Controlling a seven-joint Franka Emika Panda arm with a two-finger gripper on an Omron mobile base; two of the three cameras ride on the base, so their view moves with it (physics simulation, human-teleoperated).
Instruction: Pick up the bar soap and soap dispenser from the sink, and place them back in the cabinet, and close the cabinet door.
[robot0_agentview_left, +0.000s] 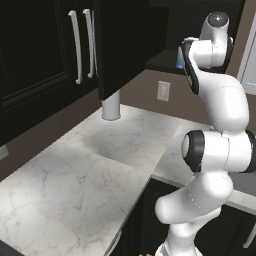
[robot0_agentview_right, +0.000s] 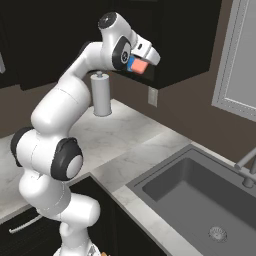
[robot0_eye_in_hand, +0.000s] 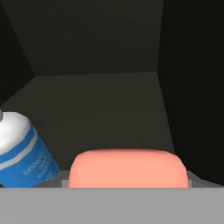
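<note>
My gripper (robot0_agentview_right: 135, 64) is raised at the mouth of the open dark cabinet (robot0_agentview_right: 175, 45) and is shut on the orange-red bar soap (robot0_agentview_right: 140, 65). In the hand view the bar soap (robot0_eye_in_hand: 127, 168) sits low in the middle, between the fingertips, just above the cabinet's dark shelf floor (robot0_eye_in_hand: 100, 109). The soap dispenser (robot0_eye_in_hand: 24, 153), a blue bottle with a white neck, stands inside the cabinet to the soap's left. The cabinet door (robot0_agentview_left: 125, 45) hangs open, edge-on over the counter. The sink (robot0_agentview_right: 165, 192) lies below at the right, with nothing in its basin.
A white paper towel roll (robot0_agentview_right: 101, 95) stands on the marble counter (robot0_agentview_left: 100, 165) under the cabinet. A faucet (robot0_agentview_right: 245, 167) rises at the sink's far right and a drain ring (robot0_agentview_right: 217, 233) sits in the basin. A wall outlet (robot0_agentview_left: 163, 91) is beneath the cabinet.
</note>
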